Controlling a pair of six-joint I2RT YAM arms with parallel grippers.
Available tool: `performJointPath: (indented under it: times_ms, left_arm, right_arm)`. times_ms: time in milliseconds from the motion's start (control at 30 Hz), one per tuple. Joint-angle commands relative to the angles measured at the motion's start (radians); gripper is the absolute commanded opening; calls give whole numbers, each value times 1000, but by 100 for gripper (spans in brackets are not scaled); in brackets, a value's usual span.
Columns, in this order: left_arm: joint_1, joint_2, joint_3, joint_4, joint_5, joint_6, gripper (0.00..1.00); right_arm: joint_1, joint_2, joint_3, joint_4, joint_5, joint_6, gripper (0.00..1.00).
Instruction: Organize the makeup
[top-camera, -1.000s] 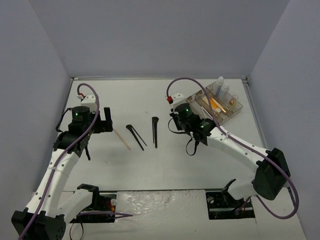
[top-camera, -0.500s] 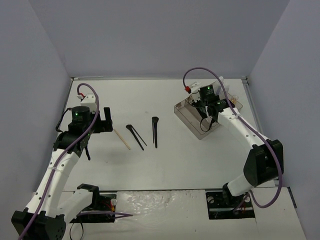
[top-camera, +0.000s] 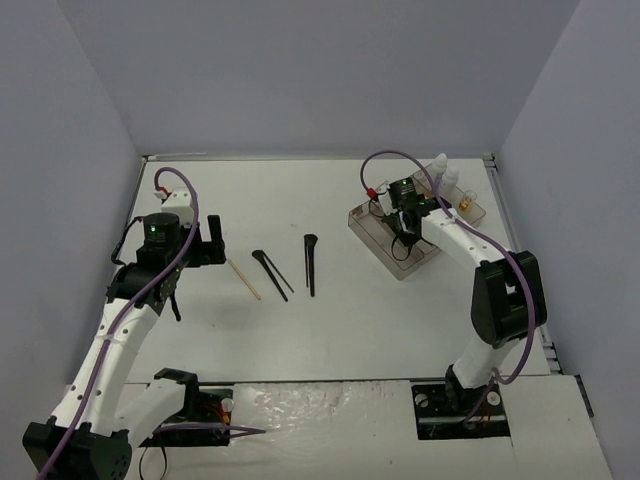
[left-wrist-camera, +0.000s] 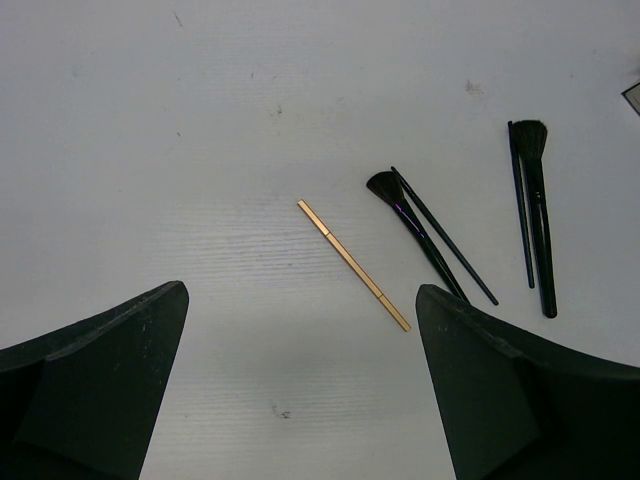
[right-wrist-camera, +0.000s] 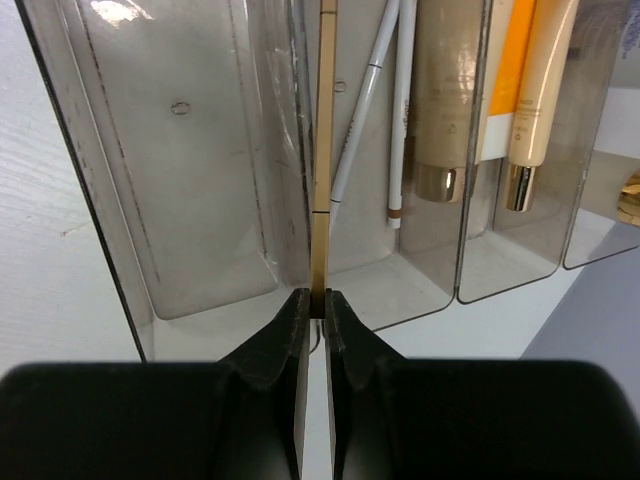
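The right gripper (right-wrist-camera: 322, 305) clamps a thin tan stick (right-wrist-camera: 325, 150) along a divider edge of the tray (right-wrist-camera: 200, 180), beside its wide end slot, while the left gripper (left-wrist-camera: 300, 292) hangs unclenched, well left of the tray.

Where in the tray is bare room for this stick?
The wide end compartment, between the tray outer wall and the divider by the tan stick, is bare. Beyond that divider it's crowded: white pencils, then tubes.

**Wide slot free, neighbours crowded**

The tray's (right-wrist-camera: 190, 200) wide left slot is bare. Pencils (right-wrist-camera: 400, 100) and tubes (right-wrist-camera: 445, 90) fill the next slots. The right hand (right-wrist-camera: 313, 297), pinching a gold stick (right-wrist-camera: 326, 150), hangs at the divider (right-wrist-camera: 297, 200). Brushes (left-wrist-camera: 420, 225) and a tan stick (left-wrist-camera: 355, 265) lie ahead of the wide-open left hand (left-wrist-camera: 300, 290), and bare surface (top-camera: 350, 300) separates them from the tray.
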Motion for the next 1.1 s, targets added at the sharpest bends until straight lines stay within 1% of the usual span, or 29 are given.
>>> performJointPath:
  times_ms: [0,233,300,333,367,433,533,667,767,800,833,967,1000,1067]
  left_arm:
    - [8,-4,29,44,3,-10,97]
    - [8,-1,27,44,3,-9,97]
    - [8,0,29,43,3,-11,97]
    - [8,0,29,42,3,-12,97]
    - [8,0,28,42,4,-12,97]
    - [8,-2,29,42,2,-12,97]
    - [8,-8,28,42,-2,-14,97]
    - [8,-14,28,42,-8,-16,97]
    - [9,-23,27,42,-13,-18,97]
    - [10,-27,26,43,-13,-18,97]
    - [11,-31,25,44,-13,-18,97]
    - [14,-63,18,53,-46,-19,97]
    - [12,-72,11,56,-63,-21,97]
    - [15,-105,1,66,-88,-22,97]
  right_arm:
    - [-10,-19,66,0,42,-33,2]
    - [-16,24,73,1,92,-29,17]
    - [-18,28,76,2,105,-8,23]
    - [-18,26,82,2,106,10,30]
    - [-16,19,89,2,99,34,39]
    - [-6,-23,103,7,60,78,47]
    - [45,-107,97,52,-15,172,61]
    - [232,-192,62,159,-34,288,67]
    - [349,-207,38,258,-36,384,69]
    - [420,-196,33,304,-16,407,70]
    - [481,-179,33,341,2,428,70]
    - [626,-36,111,440,32,479,70]
    - [674,29,132,446,41,481,70]
    - [707,112,184,466,49,483,69]
